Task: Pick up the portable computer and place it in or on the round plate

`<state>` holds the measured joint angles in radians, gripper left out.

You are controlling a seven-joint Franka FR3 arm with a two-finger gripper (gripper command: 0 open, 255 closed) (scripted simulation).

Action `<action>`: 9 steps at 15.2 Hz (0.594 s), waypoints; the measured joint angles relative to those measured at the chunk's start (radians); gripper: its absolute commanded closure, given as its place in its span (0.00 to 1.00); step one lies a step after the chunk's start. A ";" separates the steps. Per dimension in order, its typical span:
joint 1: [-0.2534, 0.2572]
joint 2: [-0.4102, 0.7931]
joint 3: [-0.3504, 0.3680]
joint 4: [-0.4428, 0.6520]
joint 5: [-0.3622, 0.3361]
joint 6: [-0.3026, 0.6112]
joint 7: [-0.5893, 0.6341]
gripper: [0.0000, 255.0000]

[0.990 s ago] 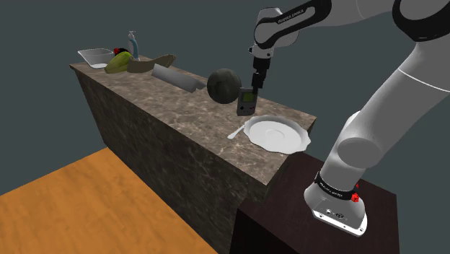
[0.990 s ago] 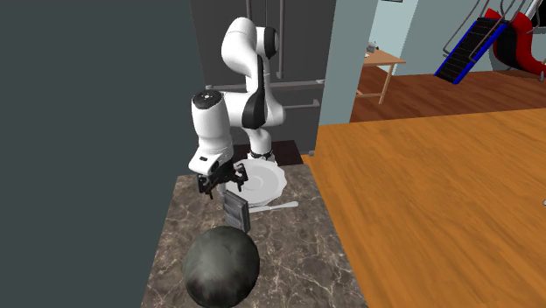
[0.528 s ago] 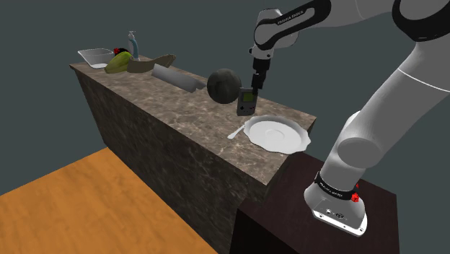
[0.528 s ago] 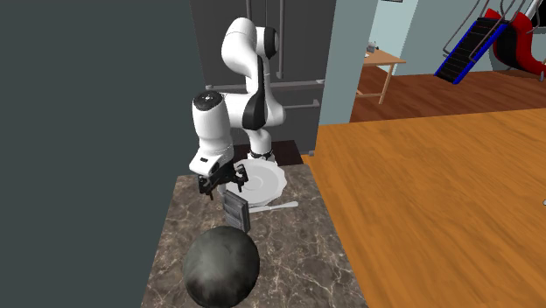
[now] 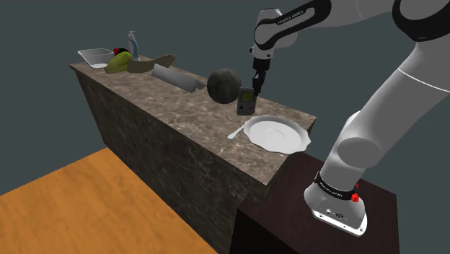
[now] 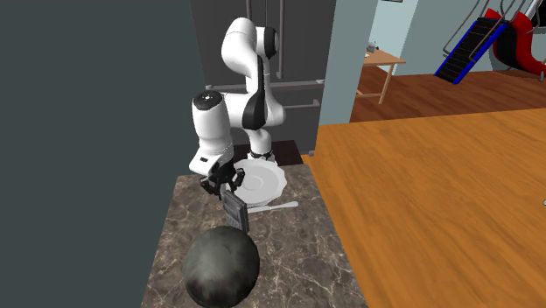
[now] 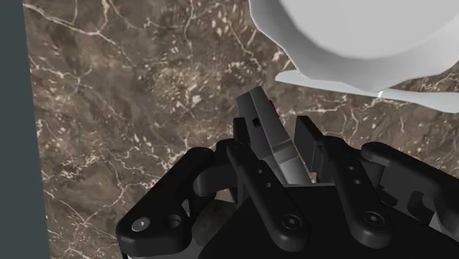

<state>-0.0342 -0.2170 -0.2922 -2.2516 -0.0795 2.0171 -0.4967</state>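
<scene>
Shoulder view, left to right, everything placed off the white plate [image 5: 278, 134]. Farthest to the plate's left, at the far end of the marble counter [image 5: 180, 115], sat a clear tub [image 5: 95, 56]. Next came a yellow-green item [image 5: 119, 63] and a shallow brownish bowl [image 5: 153, 63] (what the item was could not be told). Closer to the plate lay a grey cylinder [image 5: 177, 76], then a dark ball [image 5: 223, 84], near the plate but apart from it. A white knife [image 5: 236, 132] lay right at the plate's left rim. The handheld console [image 5: 246, 102] stood on end just beside the plate's upper-left rim, with its greenish screen facing the camera. The gripper [image 5: 253, 86] hung directly over the console, fingers down on its top end. The dark stand [image 5: 288, 224] sat below and right of the plate.

In the second exterior view the ball [image 6: 220, 265] was nearest the camera. The console [image 6: 234, 211] stood between it and the plate [image 6: 267, 184], under the gripper [image 6: 225, 187].

In the wrist view the two fingers [image 7: 246, 151] were open around the console [image 7: 263, 121], one on each side. The plate [image 7: 353, 44] lay just beyond the console.
</scene>
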 measured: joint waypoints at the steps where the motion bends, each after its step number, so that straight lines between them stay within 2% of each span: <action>1: 0.000 0.000 0.000 0.000 0.000 0.000 0.000 1.00; 9: 0.002 -0.022 0.007 0.061 -0.002 -0.083 0.004 1.00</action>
<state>-0.0325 -0.2387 -0.2857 -2.1906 -0.0817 1.9342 -0.4925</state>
